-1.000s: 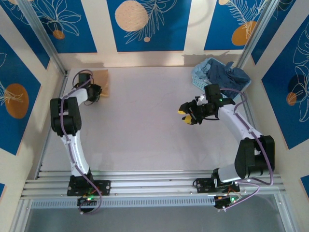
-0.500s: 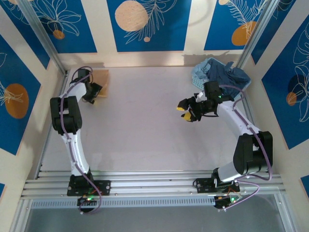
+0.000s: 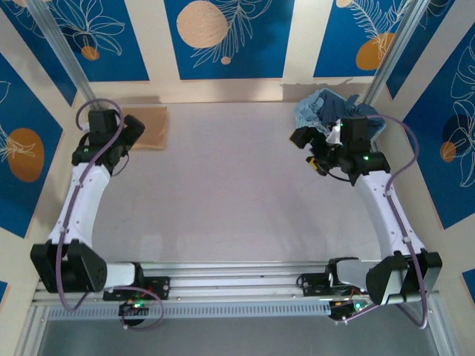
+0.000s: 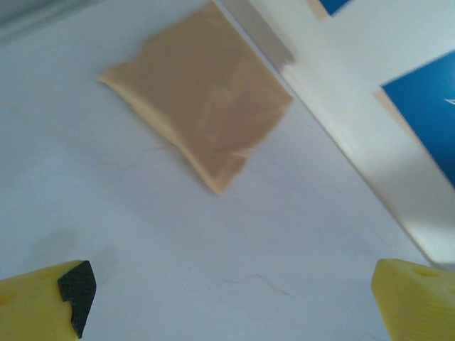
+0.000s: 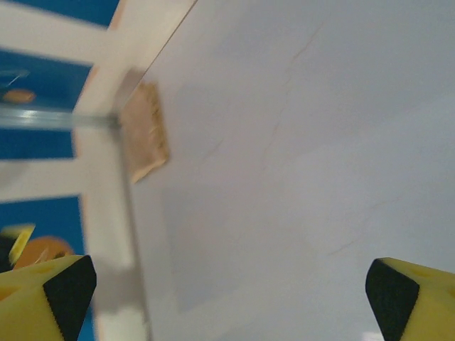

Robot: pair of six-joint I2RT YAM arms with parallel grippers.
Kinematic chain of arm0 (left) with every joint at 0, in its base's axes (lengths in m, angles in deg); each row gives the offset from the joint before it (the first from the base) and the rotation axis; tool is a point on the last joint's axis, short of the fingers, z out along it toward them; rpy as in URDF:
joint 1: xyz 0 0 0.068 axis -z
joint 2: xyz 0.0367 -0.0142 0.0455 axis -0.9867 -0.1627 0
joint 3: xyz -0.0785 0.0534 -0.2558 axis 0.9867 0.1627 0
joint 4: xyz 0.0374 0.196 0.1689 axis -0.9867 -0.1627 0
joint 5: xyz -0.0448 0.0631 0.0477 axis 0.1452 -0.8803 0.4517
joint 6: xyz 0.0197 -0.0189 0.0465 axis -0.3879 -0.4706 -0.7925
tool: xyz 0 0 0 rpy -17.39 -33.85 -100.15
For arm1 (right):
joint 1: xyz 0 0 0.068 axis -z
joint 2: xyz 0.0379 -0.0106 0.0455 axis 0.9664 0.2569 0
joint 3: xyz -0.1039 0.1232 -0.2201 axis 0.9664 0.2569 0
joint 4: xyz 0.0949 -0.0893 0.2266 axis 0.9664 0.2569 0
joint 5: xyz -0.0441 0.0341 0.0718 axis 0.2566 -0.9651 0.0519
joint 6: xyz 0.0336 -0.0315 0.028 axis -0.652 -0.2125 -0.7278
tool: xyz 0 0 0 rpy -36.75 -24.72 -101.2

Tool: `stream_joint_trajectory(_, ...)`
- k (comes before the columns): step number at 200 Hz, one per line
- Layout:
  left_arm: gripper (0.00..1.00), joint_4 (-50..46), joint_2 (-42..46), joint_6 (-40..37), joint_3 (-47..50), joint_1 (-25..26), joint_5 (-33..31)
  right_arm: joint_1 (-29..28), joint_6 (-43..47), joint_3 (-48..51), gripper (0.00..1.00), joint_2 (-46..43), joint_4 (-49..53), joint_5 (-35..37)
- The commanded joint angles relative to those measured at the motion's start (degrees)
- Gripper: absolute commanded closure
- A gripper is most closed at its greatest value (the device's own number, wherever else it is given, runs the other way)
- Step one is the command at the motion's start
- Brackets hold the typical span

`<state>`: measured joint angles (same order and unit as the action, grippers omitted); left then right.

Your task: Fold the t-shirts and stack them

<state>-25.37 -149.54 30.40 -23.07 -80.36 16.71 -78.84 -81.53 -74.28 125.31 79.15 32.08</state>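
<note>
- Tan t-shirt (image 3: pixel 147 127), folded, flat in the table's (image 3: pixel 223 185) far-left corner, unmoved from a second ago.
- Dusty-blue t-shirt (image 3: pixel 355 106) heaped in the light-blue basket (image 3: pixel 304 116) at far right, likewise as before.
- Left gripper (image 4: pixel 231 305): fingers spread wide, nothing between them, now raised near the tan cloth's edge; earlier low against it, elbow since swung back.
- Right gripper (image 3: pixel 310 150): also spread and empty; gone from mid-table to just beside the basket.
</note>
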Motion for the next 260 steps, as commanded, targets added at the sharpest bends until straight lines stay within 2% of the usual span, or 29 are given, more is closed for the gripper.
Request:
stream_joint_trajectory(1, 0.0, -2.2, 3.5, -6.1, 8.5, 2.2, -17.8, 0.6, 2.6, -1.5, 0.01, 0.5, 11.4, 20.9)
stream_joint_trajectory(8, 0.0, 3.6, 6.0, -10.4, 13.2, 2.5, -20.1, 1.2, 4.5, 1.6, 0.0, -0.2, 9.7, 23.5)
stream_joint_trajectory(20, 0.0, 13.8, 9.7, -19.6, 21.6, 3.0, -22.7, 3.1, 10.5, 9.5, 0.01, -3.0, 1.4, 23.9)
stream_joint_trajectory(33, 0.0, 20.3, 10.5, -28.6, 27.8, 3.0, -22.3, 3.8, 16.2, 18.1, 0.01, -6.7, -8.2, 26.6)
stream_joint_trajectory(48, 0.0, 28.6, 9.1, -38.2, 33.9, 3.0, -14.3, 3.0, 22.9, 27.7, 0.01, -10.2, -19.5, 31.6)
stream_joint_trajectory(62, 0.0, 35.0, 8.4, -40.4, 39.1, 3.0, -8.5, 3.0, 28.3, 33.8, 0.01, -10.6, -28.0, 32.2)
stream_joint_trajectory(76, 0.0, 45.7, 8.1, -43.0, 44.4, 3.0, -3.6, 3.2, 32.3, 38.3, 0.01, -8.6, -35.7, 32.1)
stream_joint_trajectory(107, 0.0, 56.1, 0.5, -43.7, 46.3, 2.9, -1.8, 4.5, 35.4, 44.2, 0.01, -2.0, -51.9, 29.1)
stream_joint_trajectory(150, 0.0, 68.3, -7.9, -47.2, 45.1, 2.3, 2.5, 7.0, 37.6, 42.9, 0.01, 7.8, -67.6, 22.8)
stream_joint_trajectory(166, 0.0, 76.4, -10.9, -48.2, 47.9, 2.2, 4.8, 8.5, 35.4, 41.1, 0.01, 10.8, -69.1, 19.6)
stream_joint_trajectory(180, 0.0, 86.7, -14.7, -48.6, 51.1, 2.4, 6.0, 7.7, 36.5, 42.0, 0.01, 13.1, -74.0, 17.9)
stream_joint_trajectory(190, 0.0, 83.0, -13.3, -48.3, 50.7, 2.4, 5.1, 7.0, 38.2, 42.9, 0.01, 13.5, -75.6, 15.9)
stream_joint_trajectory(204, 0.0, 83.1, -13.9, -48.7, 50.2, 3.1, 3.6, 6.6, 39.6, 45.3, 0.01, 14.8, -81.4, 13.9)
stream_joint_trajectory(218, 0.0, 82.7, -14.1, -48.7, 49.9, 3.2, 3.5, 6.5, 39.0, 48.8, 0.01, 19.5, -93.7, 13.8)
stream_joint_trajectory(231, 0.0, 82.8, -14.2, -48.6, 49.8, 3.1, 3.6, 5.9, 40.0, 45.8, 0.01, 17.2, -83.8, 14.9)
stream_joint_trajectory(240, 0.0, 82.8, -14.2, -48.6, 49.8, 3.1, 3.6, 4.5, 40.9, 45.4, 0.01, 19.0, -86.3, 16.9)
stream_joint_trajectory(250, 0.0, 82.4, -14.1, -48.6, 49.7, 3.1, 3.6, 3.1, 42.0, 44.1, 0.01, 18.2, -82.0, 19.4)
stream_joint_trajectory(260, 0.0, 82.6, -14.2, -48.6, 49.7, 3.1, 3.5, 3.0, 42.2, 44.8, 0.01, 18.9, -84.6, 19.6)
